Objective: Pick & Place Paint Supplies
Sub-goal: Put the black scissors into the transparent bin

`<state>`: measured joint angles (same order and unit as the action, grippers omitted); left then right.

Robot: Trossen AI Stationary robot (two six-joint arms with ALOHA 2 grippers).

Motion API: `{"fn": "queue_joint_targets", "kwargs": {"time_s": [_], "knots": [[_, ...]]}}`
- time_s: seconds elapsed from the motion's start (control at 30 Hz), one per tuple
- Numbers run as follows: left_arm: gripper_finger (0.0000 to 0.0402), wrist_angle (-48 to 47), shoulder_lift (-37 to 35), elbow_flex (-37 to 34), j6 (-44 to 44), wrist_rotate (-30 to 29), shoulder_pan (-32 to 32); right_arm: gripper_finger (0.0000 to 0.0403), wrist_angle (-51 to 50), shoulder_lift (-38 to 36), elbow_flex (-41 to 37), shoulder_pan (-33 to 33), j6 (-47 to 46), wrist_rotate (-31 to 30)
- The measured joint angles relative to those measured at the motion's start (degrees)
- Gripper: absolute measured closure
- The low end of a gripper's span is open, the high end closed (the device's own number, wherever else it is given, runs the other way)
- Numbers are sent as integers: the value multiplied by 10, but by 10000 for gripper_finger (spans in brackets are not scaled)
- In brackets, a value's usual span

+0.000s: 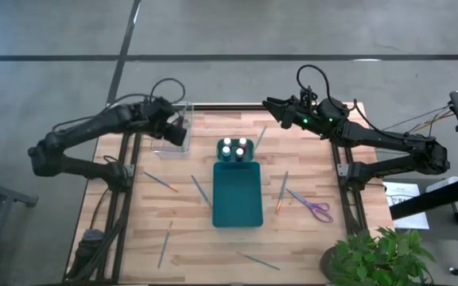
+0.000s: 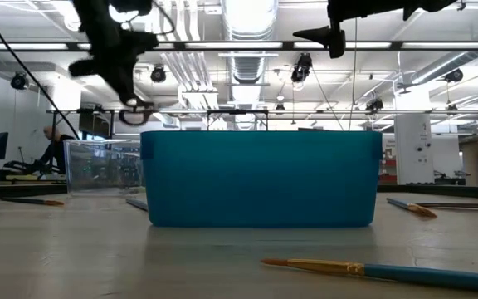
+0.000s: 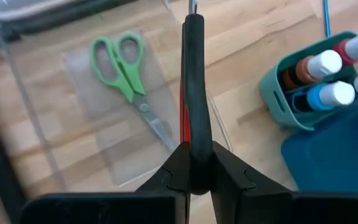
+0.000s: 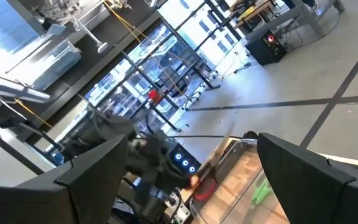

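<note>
The left gripper (image 3: 194, 177) is held above the clear box (image 1: 171, 133), clamped on a pair of red-and-black scissors (image 3: 191, 93), probably so they can be dropped in beside the green scissors (image 3: 124, 68) already there; the paint bottles (image 1: 234, 148) are stood in the small teal caddy (image 1: 238, 195); the right gripper (image 1: 270, 105) is parked raised with fingers spread wide and empty

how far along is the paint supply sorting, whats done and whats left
Done: green scissors lie in the clear box, and paint bottles stand at the teal tray's end. In hand: the left hand, above the box, is shut on dark-handled scissors. Left: purple scissors and several brushes lie loose on the table; the right hand waits open, raised over the far edge.
</note>
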<state>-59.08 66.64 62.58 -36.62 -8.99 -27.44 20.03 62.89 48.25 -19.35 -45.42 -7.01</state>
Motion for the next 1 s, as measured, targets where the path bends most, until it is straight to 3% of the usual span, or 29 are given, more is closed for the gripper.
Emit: {"fn": "queue_joint_targets", "kwargs": {"time_s": [0.13,0.37,1.0], "knots": [[368,94,-36,-82,-38,-4,-1,51,0,0,0,0,-6,0],[368,82,-40,-152,-43,-15,-22,51,0,0,0,0,-9,2],[368,114,-30,-211,-12,-20,-50,51,-1,1,0,0,-14,8]]}}
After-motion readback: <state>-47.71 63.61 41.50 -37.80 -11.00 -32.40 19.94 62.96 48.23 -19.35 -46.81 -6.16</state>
